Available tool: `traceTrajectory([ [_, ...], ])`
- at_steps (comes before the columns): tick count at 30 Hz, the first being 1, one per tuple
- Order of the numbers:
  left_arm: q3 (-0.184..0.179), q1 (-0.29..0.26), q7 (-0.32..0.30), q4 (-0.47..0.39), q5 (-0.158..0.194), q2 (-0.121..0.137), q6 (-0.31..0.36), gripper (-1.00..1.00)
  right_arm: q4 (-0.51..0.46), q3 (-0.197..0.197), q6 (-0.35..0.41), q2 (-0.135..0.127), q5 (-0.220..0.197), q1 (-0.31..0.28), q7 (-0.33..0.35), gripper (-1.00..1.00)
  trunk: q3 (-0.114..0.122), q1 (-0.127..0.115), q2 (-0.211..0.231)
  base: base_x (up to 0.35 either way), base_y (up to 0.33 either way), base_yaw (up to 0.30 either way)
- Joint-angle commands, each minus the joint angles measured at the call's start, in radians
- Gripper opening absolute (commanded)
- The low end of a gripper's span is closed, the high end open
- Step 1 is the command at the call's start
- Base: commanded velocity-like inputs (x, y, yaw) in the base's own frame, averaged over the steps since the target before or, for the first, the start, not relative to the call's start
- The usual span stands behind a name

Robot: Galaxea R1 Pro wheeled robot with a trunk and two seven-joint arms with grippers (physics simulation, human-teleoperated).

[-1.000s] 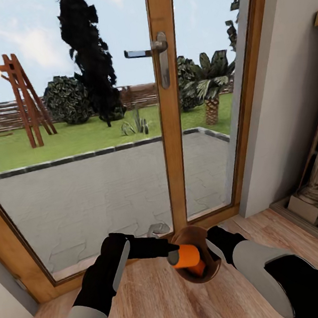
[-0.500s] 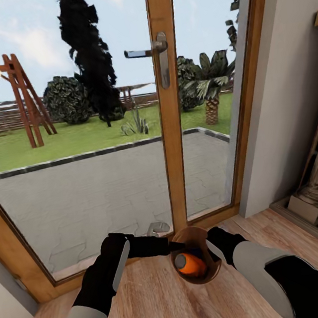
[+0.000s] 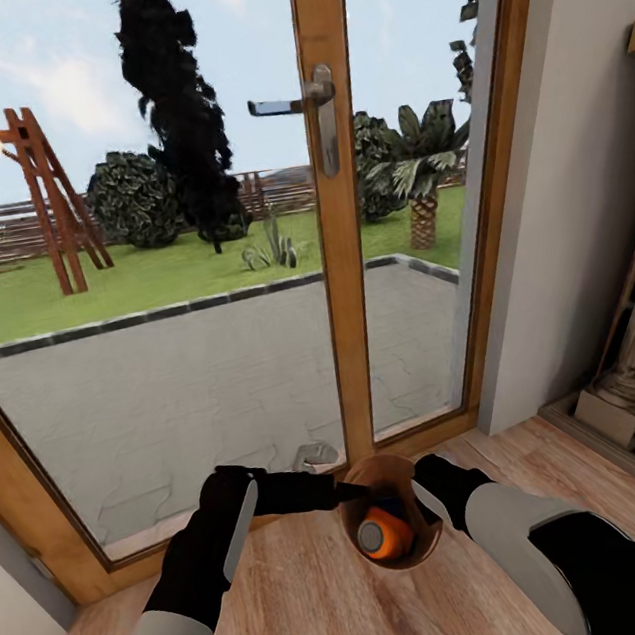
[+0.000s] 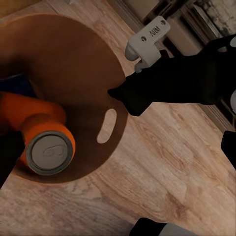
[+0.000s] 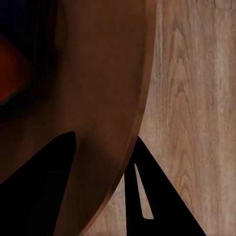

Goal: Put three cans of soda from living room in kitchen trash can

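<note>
We see the right pincer (image 5: 101,167) clamped on the rim of the trash can (image 3: 421,535), one black finger inside the wall and one outside, holding it above the floor. In the head view the right pincer (image 3: 421,480) sits at the can's far right edge. The left pincer (image 3: 344,492) reaches to the can's left rim; its jaws are mostly out of frame, so we cannot tell how wide they stand.

Inside the trash can (image 4: 83,73), smooth orange-brown within, an orange soda can (image 4: 42,135) lies tilted, grey top turned up toward us. In the head view the same orange soda can (image 3: 383,533) rests low in the bin. Just behind it a blue soda can (image 3: 391,505) shows as a dark blue patch, also seen beside the orange one in the left wrist view (image 4: 17,84). A slot handle (image 4: 106,125) is cut through the can's wall.

Below lies a pale wood-plank floor (image 3: 320,620). Beyond stand wood-framed glass doors (image 3: 342,203) with a metal lever handle (image 3: 293,104), giving onto a paved patio (image 3: 186,386), lawn, a wooden swing frame (image 3: 43,194) and a palm (image 3: 419,177). A white wall (image 3: 580,170) is at the right.
</note>
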Motion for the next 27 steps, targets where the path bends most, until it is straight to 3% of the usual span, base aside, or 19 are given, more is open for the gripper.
traceTrajectory([
  [1,0.002,0.000,-0.001,0.000,0.000,0.002,0.000,1.00,-0.002,-0.003,0.000,0.000,0.003,-0.001,0.000,-1.00,0.000,0.000,0.000,0.000,0.000,0.000],
  [19,0.005,0.002,-0.009,-0.014,-0.002,0.010,-0.007,1.00,-0.011,-0.004,0.000,-0.012,0.005,-0.001,0.002,-1.00,0.000,0.000,0.000,0.000,0.000,0.000],
  [23,0.005,0.003,-0.046,-0.024,-0.002,0.012,-0.008,1.00,-0.012,-0.006,0.000,-0.013,0.005,-0.001,0.003,-1.00,0.000,0.000,0.000,0.000,0.000,0.000],
  [27,0.006,0.003,-0.061,-0.024,-0.002,0.038,-0.010,1.00,-0.014,-0.007,0.000,-0.016,0.004,-0.001,0.003,-1.00,0.000,0.000,0.000,0.000,0.000,0.000],
])
